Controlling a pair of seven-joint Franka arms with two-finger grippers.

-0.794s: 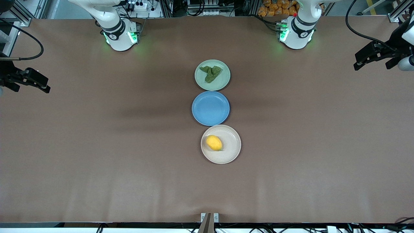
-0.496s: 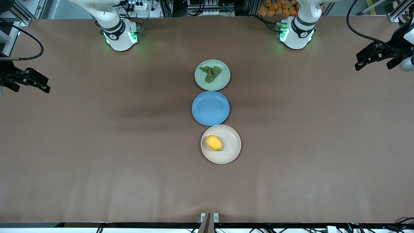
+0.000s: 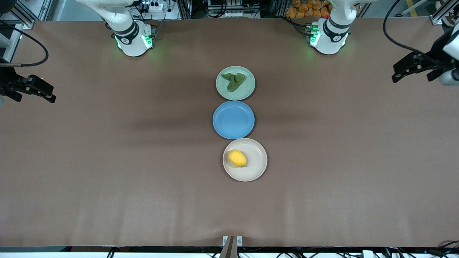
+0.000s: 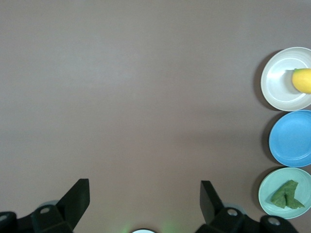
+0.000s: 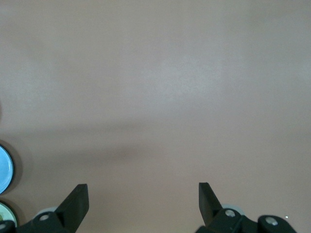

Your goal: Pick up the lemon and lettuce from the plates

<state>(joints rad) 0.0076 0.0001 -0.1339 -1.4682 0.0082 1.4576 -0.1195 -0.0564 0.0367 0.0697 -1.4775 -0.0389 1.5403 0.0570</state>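
The yellow lemon [image 3: 237, 158] lies on the beige plate [image 3: 257, 168], the plate nearest the front camera. The dark green lettuce [image 3: 233, 81] lies on the pale green plate [image 3: 248, 91], the plate nearest the arm bases. My left gripper [image 3: 395, 76] is open and empty over bare table at the left arm's end. My right gripper [image 3: 51, 97] is open and empty over bare table at the right arm's end. The left wrist view shows its open gripper [image 4: 145, 194], the lemon [image 4: 302, 80] and the lettuce [image 4: 287, 195]. The right wrist view shows its open gripper [image 5: 143, 196].
An empty blue plate [image 3: 233, 119] sits between the two plates, and the three form a row at the table's middle. The blue plate also shows in the left wrist view [image 4: 291, 138] and at the edge of the right wrist view [image 5: 4, 169]. Brown table surrounds the plates.
My left gripper has shifted slightly at its end of the table. The right arm, the plates, the lemon and the lettuce have not moved.
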